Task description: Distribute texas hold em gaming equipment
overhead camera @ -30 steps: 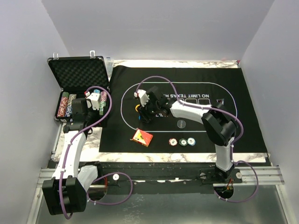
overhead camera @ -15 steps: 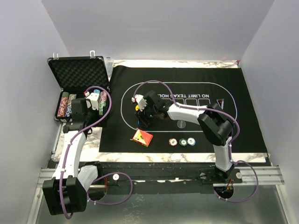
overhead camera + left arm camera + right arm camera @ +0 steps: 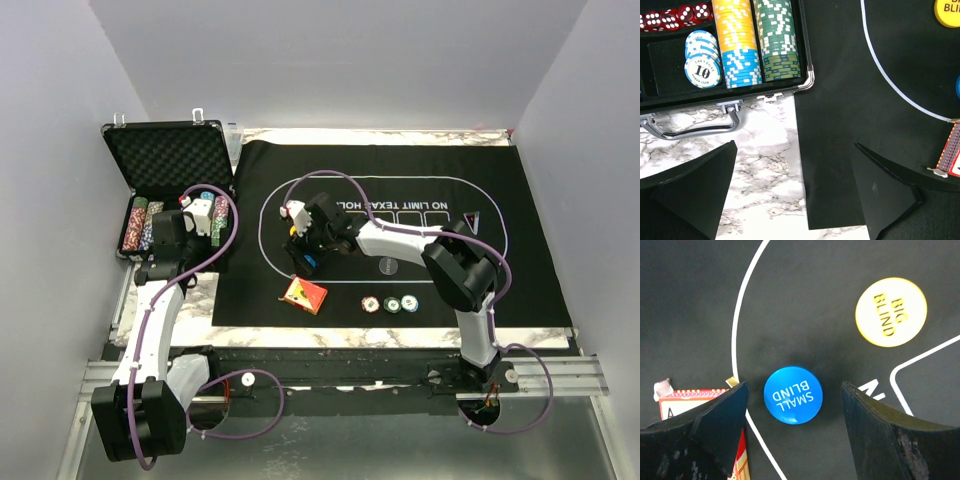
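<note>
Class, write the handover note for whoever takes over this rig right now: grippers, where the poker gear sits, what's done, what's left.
Left gripper: open, empty, by the case.
Right gripper: open astride the blue SMALL BLIND disc, not gripping it.
Done, on the mat: that disc, yellow BIG BLIND disc, card box, three chips.
In the case: chip stacks, red dice.
Left: probably more chips to distribute.

Pale grey walls (image 3: pixel 330 60), white marble tabletop (image 3: pixel 255 337), metal rails (image 3: pixel 560 375) in front
</note>
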Motion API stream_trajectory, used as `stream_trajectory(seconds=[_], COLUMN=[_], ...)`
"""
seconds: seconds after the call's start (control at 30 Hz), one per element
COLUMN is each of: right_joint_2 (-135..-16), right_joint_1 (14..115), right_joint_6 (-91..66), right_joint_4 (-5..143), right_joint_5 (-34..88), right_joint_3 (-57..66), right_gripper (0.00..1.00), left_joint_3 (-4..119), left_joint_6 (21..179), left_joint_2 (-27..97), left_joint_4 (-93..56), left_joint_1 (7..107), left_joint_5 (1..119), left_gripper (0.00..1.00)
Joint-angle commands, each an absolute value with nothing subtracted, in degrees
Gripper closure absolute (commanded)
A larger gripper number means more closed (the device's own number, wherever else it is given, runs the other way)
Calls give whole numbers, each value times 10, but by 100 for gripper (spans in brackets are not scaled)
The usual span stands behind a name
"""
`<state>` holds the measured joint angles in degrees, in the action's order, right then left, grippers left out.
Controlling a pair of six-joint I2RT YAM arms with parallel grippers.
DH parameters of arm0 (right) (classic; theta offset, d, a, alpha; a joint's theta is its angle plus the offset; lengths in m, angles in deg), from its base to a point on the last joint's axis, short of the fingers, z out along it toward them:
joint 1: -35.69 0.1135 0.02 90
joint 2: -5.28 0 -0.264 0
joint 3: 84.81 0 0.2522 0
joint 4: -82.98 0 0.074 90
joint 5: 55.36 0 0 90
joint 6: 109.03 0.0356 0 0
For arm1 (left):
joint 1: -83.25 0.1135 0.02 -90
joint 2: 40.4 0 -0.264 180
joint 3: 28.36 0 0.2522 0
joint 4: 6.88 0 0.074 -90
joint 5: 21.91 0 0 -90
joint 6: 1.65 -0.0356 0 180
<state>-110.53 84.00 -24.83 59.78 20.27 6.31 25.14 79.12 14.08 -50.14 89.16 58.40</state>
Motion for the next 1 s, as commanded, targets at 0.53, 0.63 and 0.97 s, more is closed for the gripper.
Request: stream_trajectory(seconds=[0.53,0.63,0.97], right_joint_2=[-1213,-1228,-1266], right_joint_1=[815,812,810], right_joint_6=[-251,-253,-260], right_joint_4=[604,603,604], right_joint_5=[314,312,305], right_joint_3=[240,246,255], right_gripper=[26,26,28], left_joint_3=[268,268,269], left_joint_6=[794,793,793], left_joint_2=[132,132,134], left_joint_4=[-503,-502,-502], left_joint_1=[895,896,895], left_joint_5=[582,580,581], left_gripper=[2,2,2])
